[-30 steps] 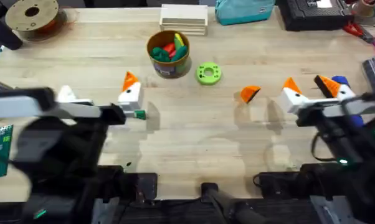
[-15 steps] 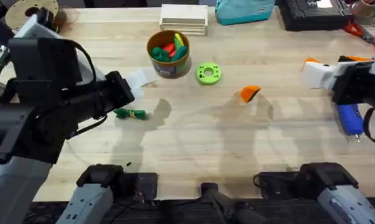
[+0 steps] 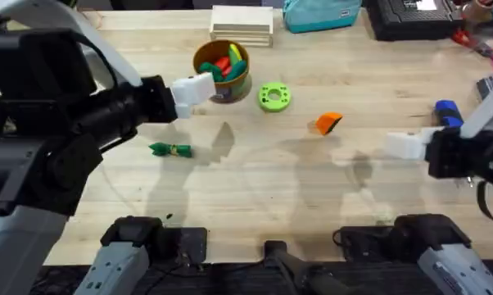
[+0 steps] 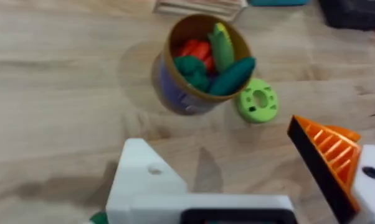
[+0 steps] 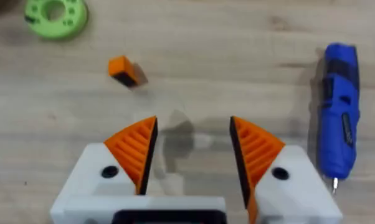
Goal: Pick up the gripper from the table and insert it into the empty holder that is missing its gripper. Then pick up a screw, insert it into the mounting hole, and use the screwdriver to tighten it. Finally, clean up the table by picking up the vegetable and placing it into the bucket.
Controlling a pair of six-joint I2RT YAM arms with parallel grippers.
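The loose orange gripper lies on the table right of centre. My left gripper hovers open beside the bucket. One of its fingers is the bare white holder; the other carries an orange tip. The dark-green vegetable lies in front of the left arm. My right gripper is open and empty, nearer me than the orange gripper. The blue screwdriver lies to its right.
A bright green disc sits right of the bucket, which holds several toy vegetables. A wooden box, a teal bag and a black case line the back edge.
My left arm has risen and swung its gripper back toward the bucket, uncovering the vegetable. My right gripper went back and right, then came forward to the front right.
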